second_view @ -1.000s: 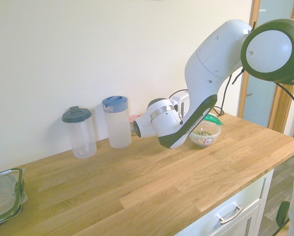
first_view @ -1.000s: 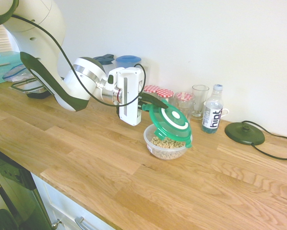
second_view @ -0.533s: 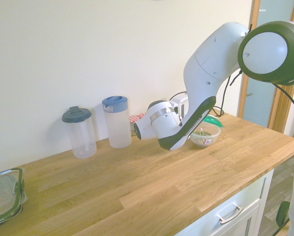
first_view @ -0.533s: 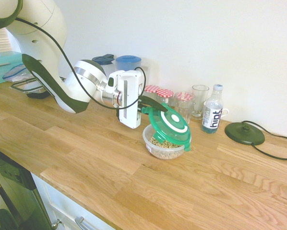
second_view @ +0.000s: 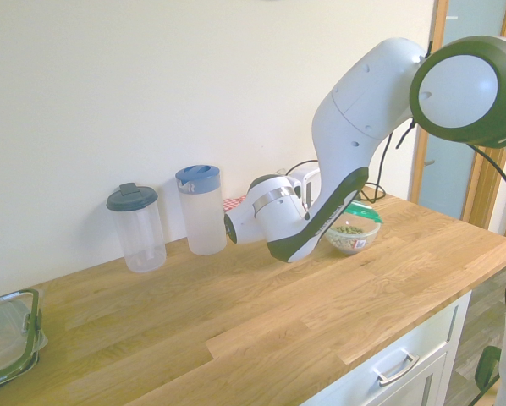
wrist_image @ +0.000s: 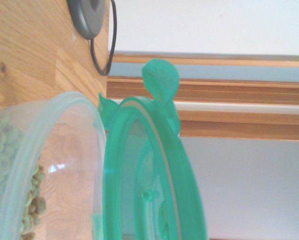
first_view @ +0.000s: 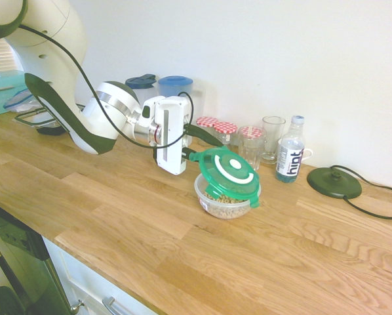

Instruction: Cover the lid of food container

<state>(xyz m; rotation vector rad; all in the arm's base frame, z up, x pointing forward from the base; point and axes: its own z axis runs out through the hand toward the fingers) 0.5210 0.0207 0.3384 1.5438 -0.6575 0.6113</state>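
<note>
While the oak desk (first_view: 143, 230) carries everything, the white arm is seen reaching level across it from the first exterior view's left. The food container (first_view: 227, 201), a small round clear bowl of tan cereal, is stood well in front of the jars and the water bottle (first_view: 290, 159). The green lid (first_view: 229, 170) is laid across its top at a tilt, the edge nearer the claw (first_view: 197, 146) raised and not seated, the far edge low on the rim. The claw is placed just beside that raised edge, its fingers parted, one above it and one at its tab, with no firm grip apparent. A downward press there is judged necessary.
</note>
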